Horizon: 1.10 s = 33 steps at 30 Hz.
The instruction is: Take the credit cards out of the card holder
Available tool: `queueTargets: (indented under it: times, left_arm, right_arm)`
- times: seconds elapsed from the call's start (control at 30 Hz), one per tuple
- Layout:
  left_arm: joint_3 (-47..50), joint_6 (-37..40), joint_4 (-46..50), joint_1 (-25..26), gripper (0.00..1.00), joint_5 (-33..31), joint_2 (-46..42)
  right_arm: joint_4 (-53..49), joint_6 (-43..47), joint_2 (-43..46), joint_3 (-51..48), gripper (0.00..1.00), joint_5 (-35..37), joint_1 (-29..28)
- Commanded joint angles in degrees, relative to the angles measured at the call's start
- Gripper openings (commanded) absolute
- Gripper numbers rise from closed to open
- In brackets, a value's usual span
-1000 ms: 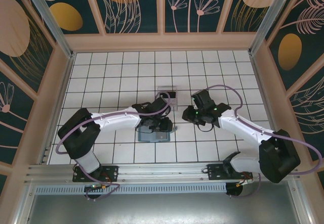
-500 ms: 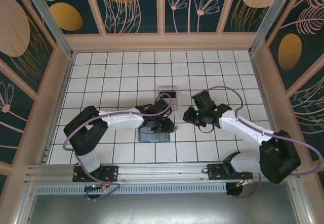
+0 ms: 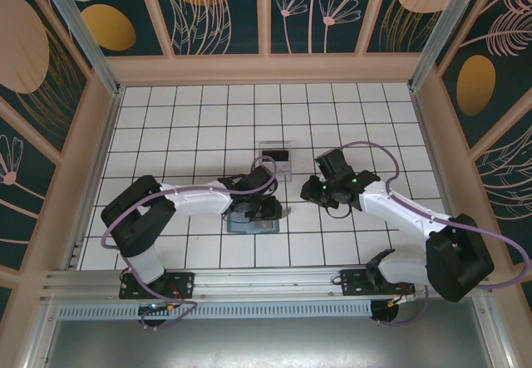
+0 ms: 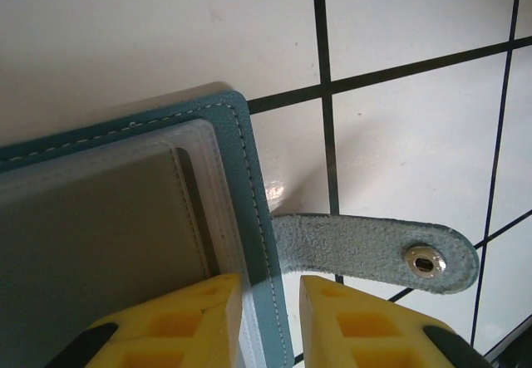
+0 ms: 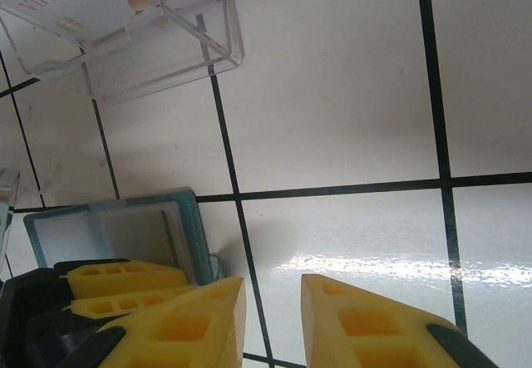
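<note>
The teal card holder [image 3: 249,223] lies open and flat on the tiles, its strap tab [image 4: 366,247] sticking out to the right. Pale layered edges of the clear plastic sleeves show inside its stitched border [image 4: 243,169]. My left gripper [image 4: 270,318] stands narrowly open astride that right border, one finger [image 4: 179,318] over the grey inside and the other over bare tile. My right gripper [image 5: 273,318] hovers narrowly open over tile just right of the card holder [image 5: 189,218], with nothing between its fingers. Another card [image 5: 66,7] lies in the clear tray.
The clear plastic tray [image 3: 275,160] stands one tile behind the card holder, its wall [image 5: 220,27] at the upper left of the right wrist view. Wooden walls enclose the tiled table. The two grippers [image 3: 264,210] [image 3: 309,189] are about one tile apart.
My left gripper has come down and slightly right onto the card holder's right edge, its elbow drawing in. The right gripper shifted a little and then held still.
</note>
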<state>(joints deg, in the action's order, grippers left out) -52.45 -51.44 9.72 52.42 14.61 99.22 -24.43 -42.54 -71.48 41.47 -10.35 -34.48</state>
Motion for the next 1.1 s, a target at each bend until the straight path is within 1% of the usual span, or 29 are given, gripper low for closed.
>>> queueTargets:
  times: [0.0, 0.23, 0.47, 0.7, 0.9, 1.07]
  left_arm:
    - [1.21, -0.77, 0.05, -0.63, 0.27, 0.04, -2.68]
    - [1.38, -0.76, -1.01, -0.71, 0.27, 1.10, -3.09]
    - [1.85, -1.20, -2.28, -0.74, 0.27, 2.31, -1.65]
    - [1.91, -0.78, 0.31, -0.95, 0.27, -0.01, -1.66]
    - [0.17, 0.55, 5.40, -0.92, 0.27, -4.07, -2.30]
    - [-0.58, 1.25, 7.68, -0.92, 0.28, -5.53, -1.75]
  right_arm:
    - [-1.77, -0.57, 0.64, 0.18, 0.25, 0.68, 0.34]
    - [-1.77, -0.52, 0.35, 0.29, 0.25, 0.68, 0.22]
    - [-1.85, -0.39, 0.20, 0.35, 0.25, 0.59, 0.22]
    - [-2.02, -0.35, 0.38, 0.25, 0.25, 0.73, 0.20]
    - [-1.85, -0.38, 0.29, 0.25, 0.25, 0.68, 0.21]
    - [-1.94, -0.24, 0.09, 0.45, 0.25, 0.68, 0.26]
